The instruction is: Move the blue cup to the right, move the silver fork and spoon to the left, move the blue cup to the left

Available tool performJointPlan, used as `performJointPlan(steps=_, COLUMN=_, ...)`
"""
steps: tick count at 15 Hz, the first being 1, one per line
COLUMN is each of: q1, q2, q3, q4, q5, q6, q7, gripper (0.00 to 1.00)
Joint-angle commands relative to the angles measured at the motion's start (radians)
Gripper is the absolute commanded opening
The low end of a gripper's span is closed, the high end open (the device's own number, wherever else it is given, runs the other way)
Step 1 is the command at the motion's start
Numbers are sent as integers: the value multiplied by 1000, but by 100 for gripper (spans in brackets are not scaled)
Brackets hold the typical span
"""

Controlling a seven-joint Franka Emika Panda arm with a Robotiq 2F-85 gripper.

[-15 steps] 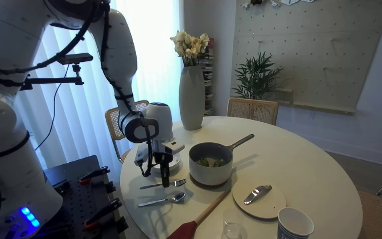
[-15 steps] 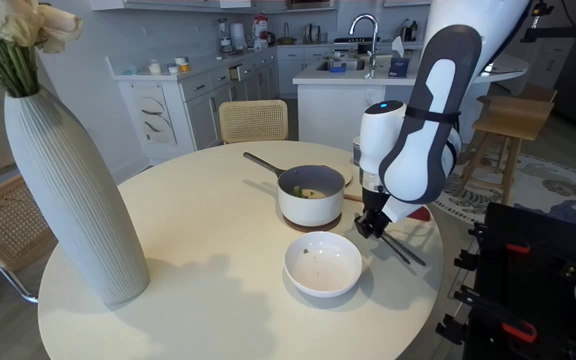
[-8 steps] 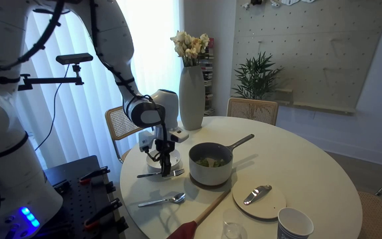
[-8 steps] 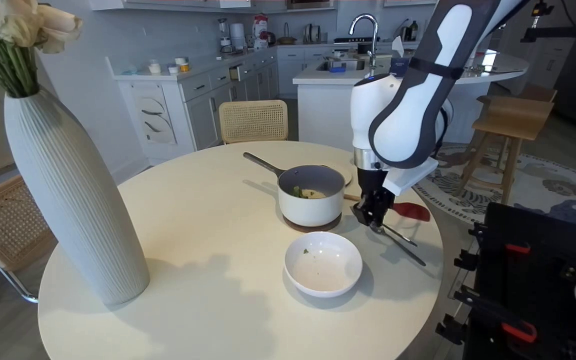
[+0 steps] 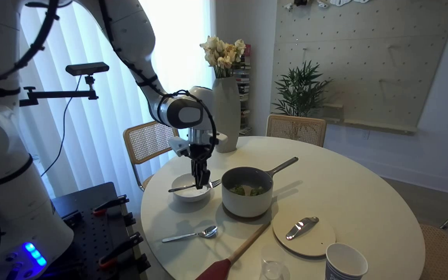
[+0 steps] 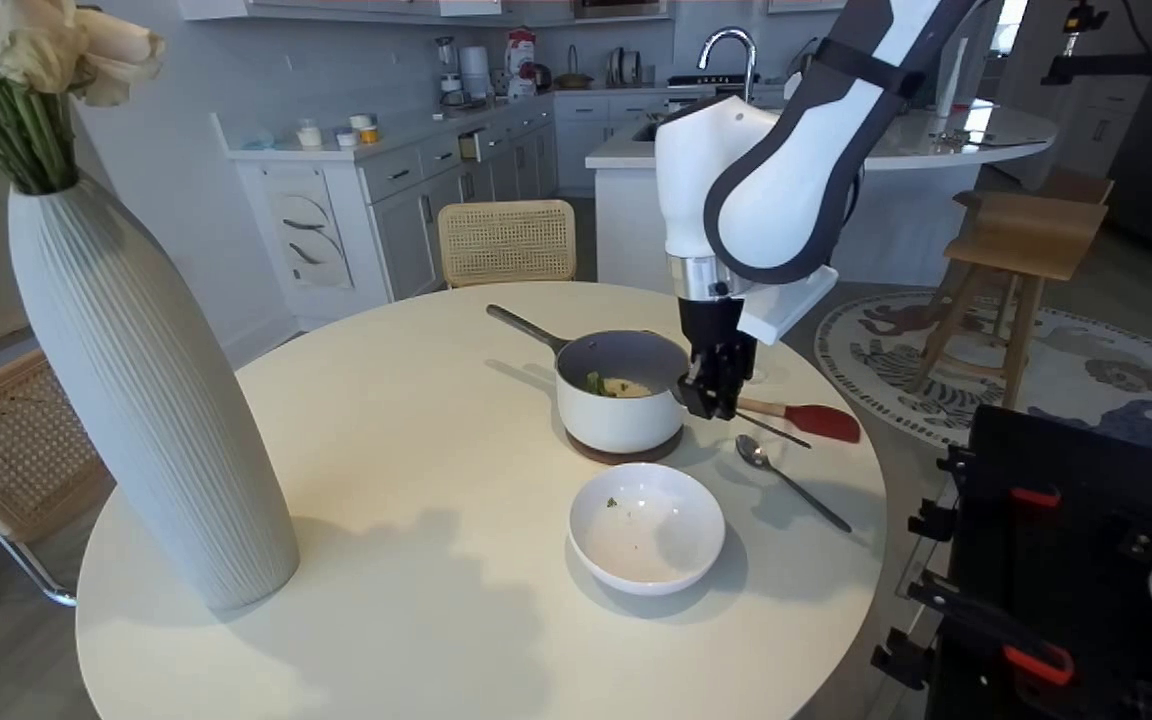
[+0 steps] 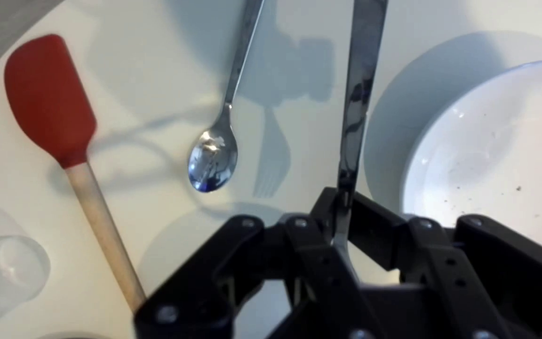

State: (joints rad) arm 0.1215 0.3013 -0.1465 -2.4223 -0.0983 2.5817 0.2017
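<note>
The gripper (image 7: pixel 341 209), at the lower centre of the wrist view, is clamped on the silver fork (image 7: pixel 359 89), whose handle runs from between the jaws to the top edge of the frame. The fork hangs clear of the table (image 6: pixel 366 420), as marked by its separate shadow (image 7: pixel 272 162) at the centre of the frame. The silver spoon (image 7: pixel 224 123) lies on the table to the left of this shadow, bowl end downward, well apart from the gripper. In an exterior view, left of centre, the fork crosses in front of the white bowl (image 5: pixel 187 198), tines directed right toward the pot (image 5: pixel 247 204); whether fork and pot touch cannot be told. The blue cup (image 5: pixel 346 260), pale with bluish printing, stands upright at the lower right of that view, cut off by the bottom edge. Between cup and pot lies a round plate (image 5: pixel 313 245) bearing a shiny metal utensil (image 5: pixel 301 228). A clear glass (image 5: pixel 273 268) stands at the bottom edge, left of the cup, and a spatula (image 5: pixel 243 247) with red head and wooden handle slants from the lower centre up toward the pot. In both exterior views the pot, which contains green pieces (image 5: pixel 238 189), rests on a brown trivet (image 6: pixel 596 456). A tall ribbed vase (image 6: pixel 151 400) holding pale flowers (image 6: pixel 46 45) stands at the left of an exterior view, well apart from the bowl.
</note>
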Motion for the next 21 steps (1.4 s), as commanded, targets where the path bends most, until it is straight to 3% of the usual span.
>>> performJointPlan(steps=1, q1=0, q2=-16, q3=52, q4=62, q5=-32, q6=-78, q7=4, gripper=3)
performJointPlan(steps=12, q1=88, q2=46, q3=181, q4=248, q5=-48, q6=-159, q7=49, gripper=3)
performJointPlan(steps=21, q1=221, q2=197, q3=192, q4=433, q5=-57, q6=-200, q7=241, gripper=3)
